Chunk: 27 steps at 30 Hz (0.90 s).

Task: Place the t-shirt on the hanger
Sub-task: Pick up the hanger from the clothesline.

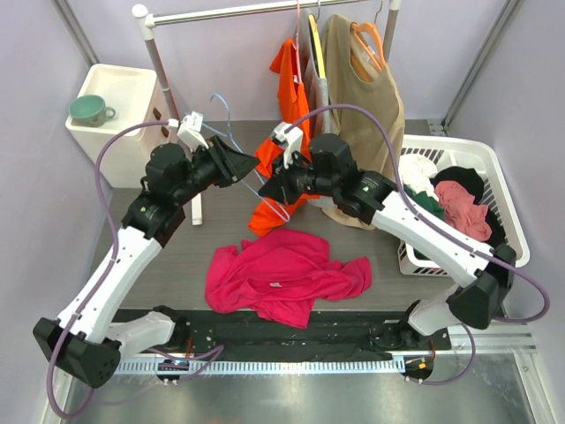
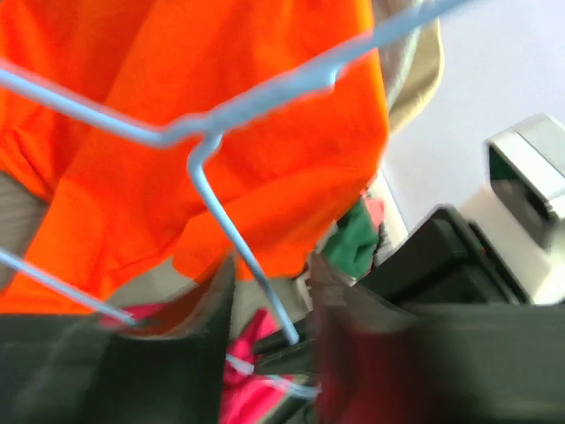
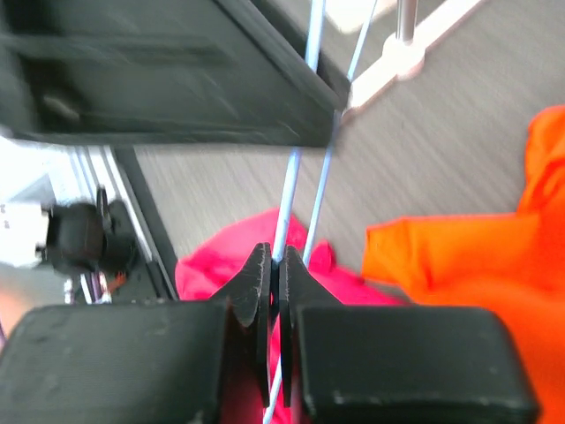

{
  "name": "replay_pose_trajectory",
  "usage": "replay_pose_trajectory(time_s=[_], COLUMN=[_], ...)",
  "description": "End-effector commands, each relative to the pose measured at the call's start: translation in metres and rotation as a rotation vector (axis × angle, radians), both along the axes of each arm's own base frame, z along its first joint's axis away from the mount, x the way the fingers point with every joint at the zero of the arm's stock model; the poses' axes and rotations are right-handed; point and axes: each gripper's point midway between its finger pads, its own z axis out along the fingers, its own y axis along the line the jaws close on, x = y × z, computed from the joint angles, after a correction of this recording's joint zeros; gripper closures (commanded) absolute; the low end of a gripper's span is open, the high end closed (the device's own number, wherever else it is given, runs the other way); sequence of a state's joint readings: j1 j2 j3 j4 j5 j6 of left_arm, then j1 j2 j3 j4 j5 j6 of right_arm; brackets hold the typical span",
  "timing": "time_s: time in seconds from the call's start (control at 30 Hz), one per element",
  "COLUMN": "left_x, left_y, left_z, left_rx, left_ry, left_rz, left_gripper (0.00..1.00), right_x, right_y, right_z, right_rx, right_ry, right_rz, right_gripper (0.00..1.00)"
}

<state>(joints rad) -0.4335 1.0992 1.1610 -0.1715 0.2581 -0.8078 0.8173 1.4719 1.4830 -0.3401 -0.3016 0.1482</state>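
The t-shirt (image 1: 282, 278) is soft, matt magenta cloth. The hanger (image 2: 203, 141) is thin, smooth light-blue wire; the desk (image 1: 221, 225) looks matt grey wood-grain.

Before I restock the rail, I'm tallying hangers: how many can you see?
4: the light-blue hanger in the right claw; a pink hanger, a yellow hanger and an orange hanger on the rail. The orange t-shirt may hide another.

The t-shirt (image 1: 282, 278) lies on the table (image 1: 177, 256) at the front, between the 2 arm bases. Behind and above it, the hanger (image 2: 236, 234) sits between the left gripper (image 1: 250, 168) and the right gripper (image 1: 263, 189). Further back, garments (image 1: 366, 97) hang from a rail (image 1: 238, 11). A basket (image 1: 503, 190) of clothes stands at the right. A cup (image 1: 90, 110) rests on a cabinet (image 1: 132, 88) at the back left.
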Motion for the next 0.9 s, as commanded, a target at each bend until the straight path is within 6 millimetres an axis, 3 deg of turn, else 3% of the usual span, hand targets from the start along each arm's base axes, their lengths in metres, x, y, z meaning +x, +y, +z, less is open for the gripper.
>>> replay_pose_trajectory(time_s=[0.0,0.1,0.13,0.17,0.23,0.27,0.33,0.37,0.4,0.57,0.77,0.87], left_x=[-0.054,-0.1,-0.117,-0.13,-0.144,-0.151,-0.148,-0.157,-0.157,-0.156,-0.149,-0.156], left_y=[0.001,0.005,0.012,0.02,0.033,0.04,0.05,0.054,0.057,0.052,0.038,0.03], left_z=[0.015,-0.003,0.005,-0.009,-0.006,-0.013,-0.013,-0.018,-0.019,-0.021,-0.046,-0.058], left_rx=[0.12,0.298,0.336,0.4,0.516,0.562,0.69,0.737,0.828,0.901,0.866,0.796], left_ry=[-0.149,-0.258,-0.327,-0.324,-0.482,-0.482,-0.597,-0.628,-0.757,-0.971,-0.897,-0.838], left_rz=[-0.214,-0.428,-0.454,-0.497,-0.52,-0.531,-0.53,-0.578,-0.622,-0.671,-0.83,-0.901], left_gripper=[0.38,0.18,0.16,0.15,0.15,0.15,0.16,0.17,0.19,0.28,0.31,0.3], right_x=[-0.023,-0.045,-0.051,-0.062,-0.085,-0.097,-0.116,-0.127,-0.136,-0.171,-0.178,-0.174], right_y=[-0.043,-0.071,-0.078,-0.087,-0.098,-0.105,-0.114,-0.122,-0.126,-0.143,-0.15,-0.152], right_z=[0.016,0.014,0.012,0.002,0.003,-0.007,-0.009,-0.016,-0.016,-0.02,-0.011,-0.012], right_rx=[0.006,-0.011,-0.045,-0.081,-0.102,-0.131,-0.144,-0.168,-0.173,-0.218,-0.209,-0.224], right_ry=[-0.024,0.005,-0.045,-0.022,-0.072,-0.041,-0.066,-0.035,-0.037,-0.051,-0.124,-0.156], right_rz=[0.042,0.11,0.147,0.167,0.255,0.281,0.355,0.383,0.411,0.57,0.568,0.545], right_gripper=[0.99,0.99,0.99,0.99,0.99,0.99,0.99,0.99,0.99,0.99,0.99,0.99])
